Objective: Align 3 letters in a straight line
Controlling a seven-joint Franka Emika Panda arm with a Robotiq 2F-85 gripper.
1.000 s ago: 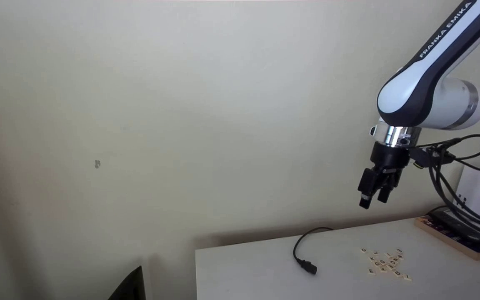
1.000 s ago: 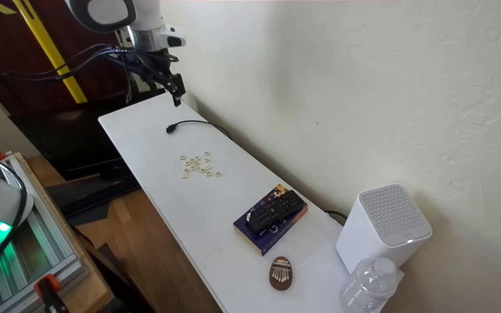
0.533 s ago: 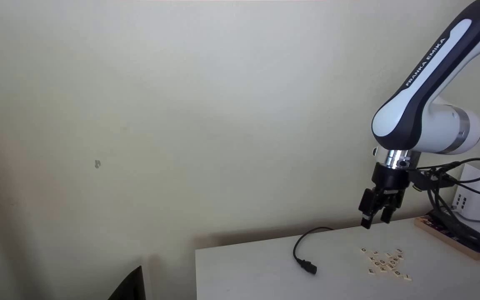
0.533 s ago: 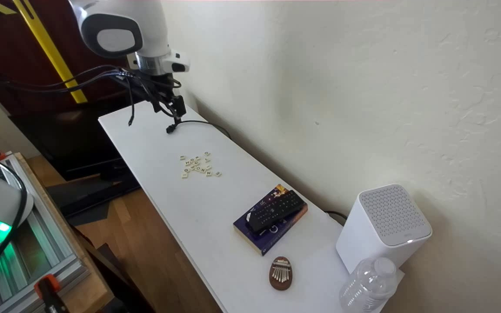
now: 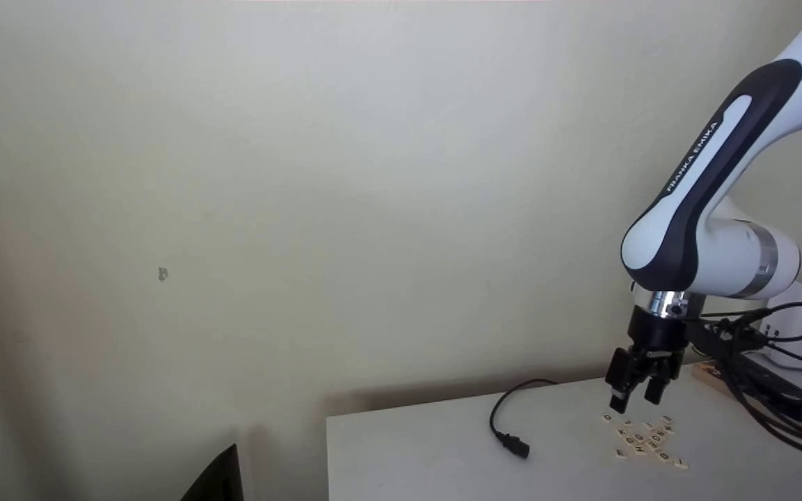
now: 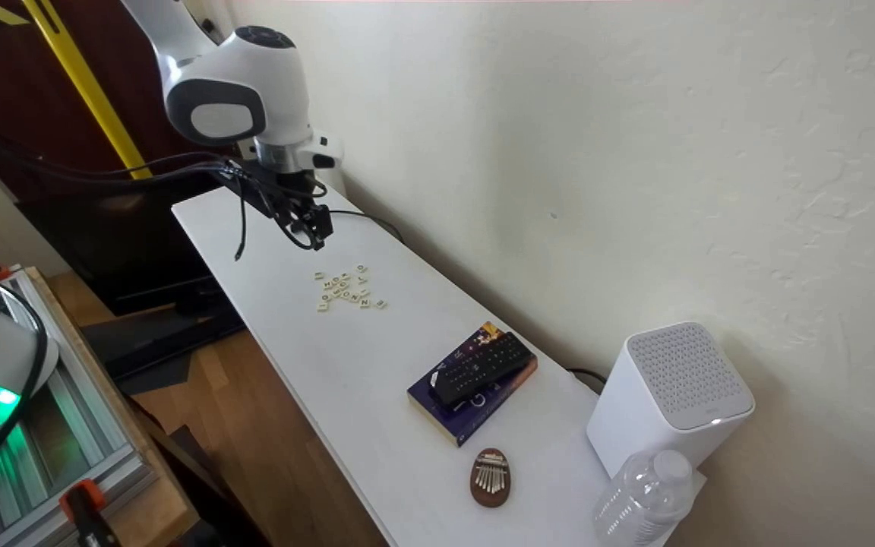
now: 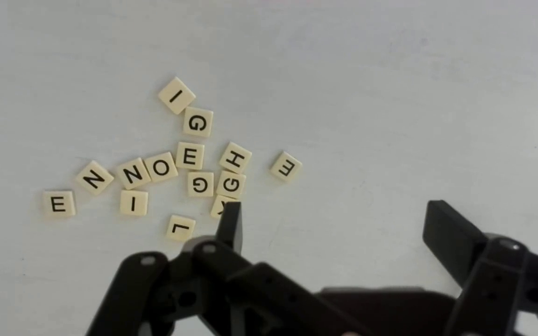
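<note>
The letters are small pale-tan square tiles lying flat in a loose scatter on the white table. They show in both exterior views point(image 5: 641, 450) point(image 6: 355, 298) and in the wrist view point(image 7: 160, 167). An E tile point(image 7: 286, 166) lies apart from the cluster. An L tile point(image 7: 180, 227) lies near my left-hand finger, and that finger partly covers a tile point(image 7: 219, 206) below a G tile point(image 7: 230, 185). My gripper point(image 7: 332, 207) is open and empty, fingers pointing down. It hangs above the table beside the scatter, as both exterior views show point(image 5: 636, 403) point(image 6: 318, 241).
A black cable with a plug point(image 5: 514, 446) lies on the white table point(image 5: 429, 466) near the wall. A book point(image 6: 453, 422) with a remote point(image 6: 483, 368) on it, a small thumb piano point(image 6: 491, 477), a white box-shaped device point(image 6: 669, 387) and a clear bottle point(image 6: 644, 497) stand farther along.
My arm has moved down toward the table and closer to the letters, with the gripper still open. The letters have not moved.
</note>
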